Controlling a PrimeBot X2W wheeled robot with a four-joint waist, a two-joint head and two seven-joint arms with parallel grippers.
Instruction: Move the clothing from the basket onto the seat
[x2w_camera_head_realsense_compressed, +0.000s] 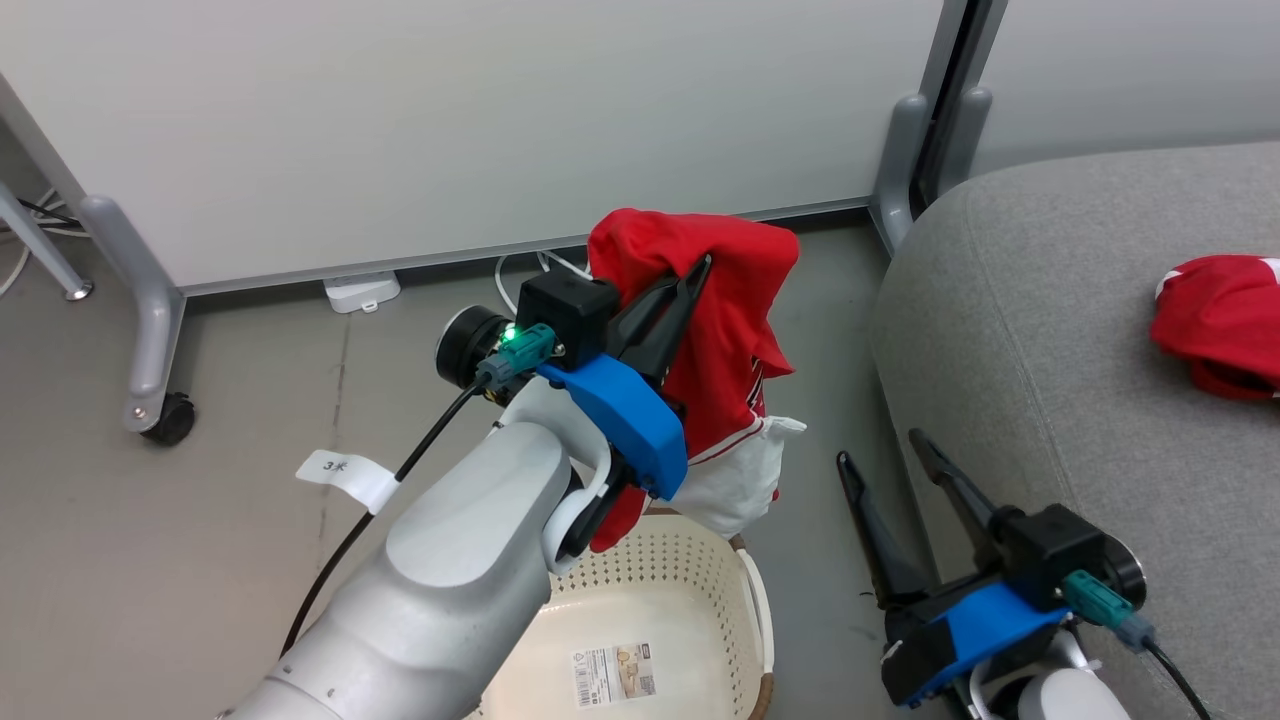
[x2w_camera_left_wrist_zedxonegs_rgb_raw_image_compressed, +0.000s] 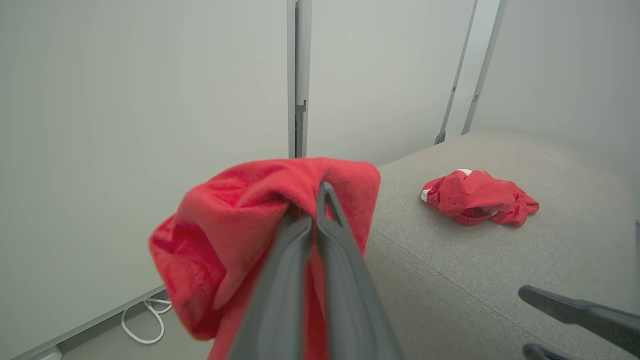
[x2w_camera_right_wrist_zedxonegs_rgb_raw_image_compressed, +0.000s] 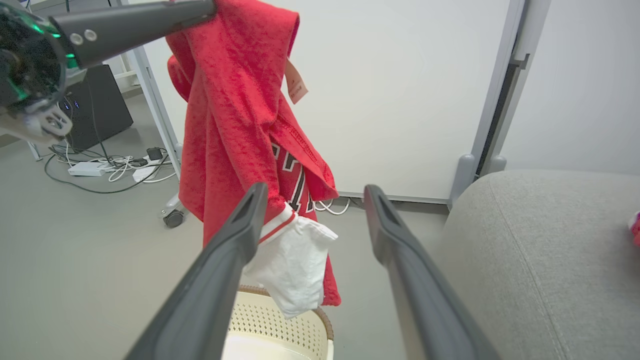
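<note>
L gripper (x2w_camera_head_realsense_compressed: 697, 278) fingers pinched shut on red jersey (x2w_camera_head_realsense_compressed: 725, 340), hanging mid-frame above basket (x2w_camera_head_realsense_compressed: 655, 565). Other garment (x2w_camera_head_realsense_compressed: 1215, 325) already on sofa (x2w_camera_head_realsense_compressed: 1040, 330), right of frame. R gripper (x2w_camera_head_realsense_compressed: 882, 448) fingers wide, empty. Step: carrying 2nd item. Next: close R gripper on jersey, then release L.

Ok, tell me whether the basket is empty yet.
Seemingly empty: the basket shows a bare floor with a label, though the forearm hides part. One garment hangs from the left gripper.

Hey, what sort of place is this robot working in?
Probably a lab or test room staged as a home: pale partition panels on wheeled feet, loose cables on the floor, plus a grey sofa and laundry basket.
</note>
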